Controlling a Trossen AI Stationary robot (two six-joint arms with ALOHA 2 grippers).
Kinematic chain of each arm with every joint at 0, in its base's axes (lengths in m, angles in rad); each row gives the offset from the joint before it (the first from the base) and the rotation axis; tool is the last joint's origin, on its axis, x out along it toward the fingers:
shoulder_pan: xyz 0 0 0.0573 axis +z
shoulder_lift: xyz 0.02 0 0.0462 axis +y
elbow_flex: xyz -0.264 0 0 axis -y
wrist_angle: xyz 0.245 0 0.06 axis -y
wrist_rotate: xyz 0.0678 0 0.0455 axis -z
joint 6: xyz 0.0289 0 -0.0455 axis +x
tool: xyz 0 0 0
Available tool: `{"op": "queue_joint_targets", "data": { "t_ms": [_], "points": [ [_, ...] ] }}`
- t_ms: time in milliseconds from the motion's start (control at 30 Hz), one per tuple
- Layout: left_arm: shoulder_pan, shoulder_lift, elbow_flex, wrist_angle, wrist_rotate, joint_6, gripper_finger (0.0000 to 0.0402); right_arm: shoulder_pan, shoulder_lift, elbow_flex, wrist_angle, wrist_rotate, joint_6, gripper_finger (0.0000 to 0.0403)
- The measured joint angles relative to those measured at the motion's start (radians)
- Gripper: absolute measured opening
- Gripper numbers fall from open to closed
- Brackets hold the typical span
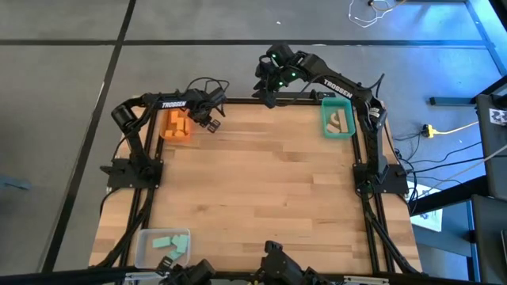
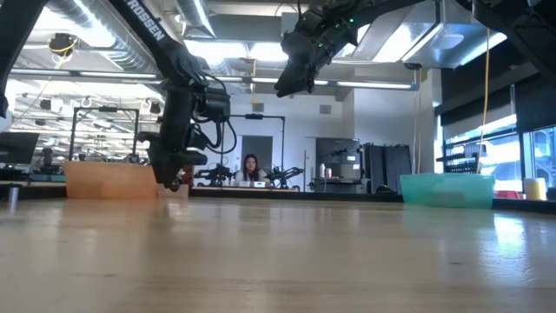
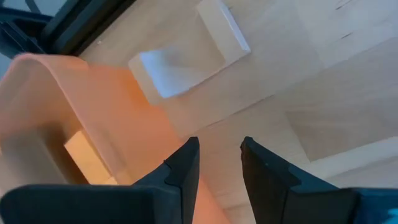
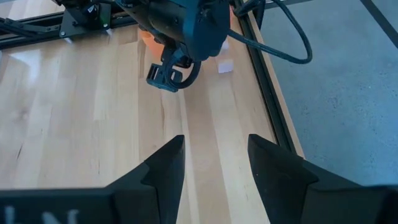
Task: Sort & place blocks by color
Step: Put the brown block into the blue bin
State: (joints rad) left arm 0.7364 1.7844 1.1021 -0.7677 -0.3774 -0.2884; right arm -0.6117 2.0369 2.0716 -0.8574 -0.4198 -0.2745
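left gripper (image 1: 212, 120) hangs low with jaws parted and empty; right gripper (image 1: 268, 96) raised, jaws apart.

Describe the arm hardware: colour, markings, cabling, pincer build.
Both arms are black, each with white TROSSEN lettering on a link. The left pincer and right pincer each have two dark, wedge-shaped fingers. Loose black cables loop at the wrists; green lights glow on the right wrist.

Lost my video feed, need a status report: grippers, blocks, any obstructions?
Left gripper open, empty, beside orange bin. Right gripper open, empty, raised at far edge. Blocks sorted: orange blocks in orange bin, wood in teal bin, mint in clear bin. Nothing obstructing.
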Motion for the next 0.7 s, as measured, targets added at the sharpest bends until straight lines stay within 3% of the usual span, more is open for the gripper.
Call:
{"op": "queue_joint_targets", "data": {
  "t_ms": [433, 700],
  "points": [
    [0.013, 0.006, 0.114, 0.096, 0.026, -0.175, 0.0108, 0.000, 0.000, 0.000, 0.000, 0.000, 0.000, 0.0175],
    [0.049, 0.011, 0.110, 0.090, 0.045, -0.257, 0.0108, 0.000, 0.000, 0.000, 0.000, 0.000, 0.000, 0.0175]
  ]
}}
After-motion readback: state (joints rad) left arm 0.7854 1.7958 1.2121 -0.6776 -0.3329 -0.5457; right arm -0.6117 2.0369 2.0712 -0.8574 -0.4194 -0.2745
